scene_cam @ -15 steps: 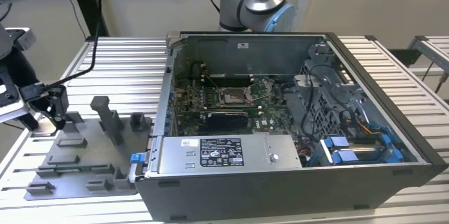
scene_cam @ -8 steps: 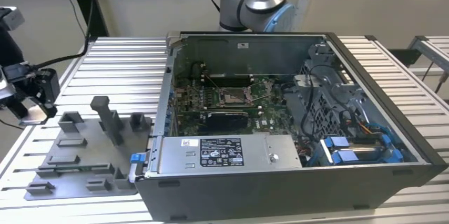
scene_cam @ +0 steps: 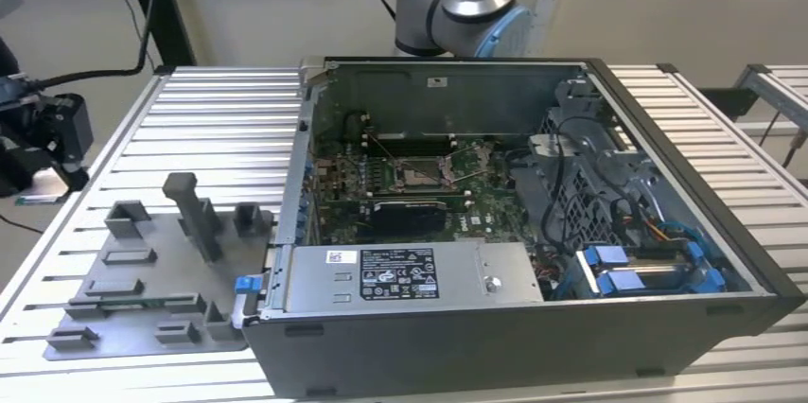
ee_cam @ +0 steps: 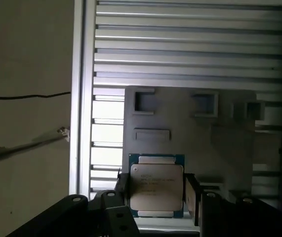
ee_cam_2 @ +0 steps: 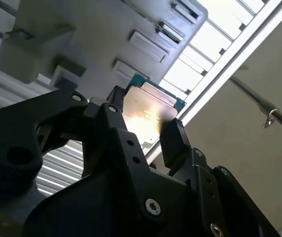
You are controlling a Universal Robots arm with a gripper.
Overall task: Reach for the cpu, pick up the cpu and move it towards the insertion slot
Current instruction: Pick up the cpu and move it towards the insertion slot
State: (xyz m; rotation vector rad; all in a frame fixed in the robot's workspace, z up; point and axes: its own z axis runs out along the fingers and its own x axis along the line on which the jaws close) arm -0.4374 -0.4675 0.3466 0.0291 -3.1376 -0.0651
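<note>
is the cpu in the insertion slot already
No, in the first wrist view the pincer holds the cpu over the grey fixture plate.

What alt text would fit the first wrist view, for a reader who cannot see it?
The black gripper holds a silver square cpu by two opposite edges. Behind it lie a grey fixture plate and a slatted metal table.

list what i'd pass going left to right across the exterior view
black equipment → grey fixture plate → insertion slot → blue drive brackets → metal rack
</note>
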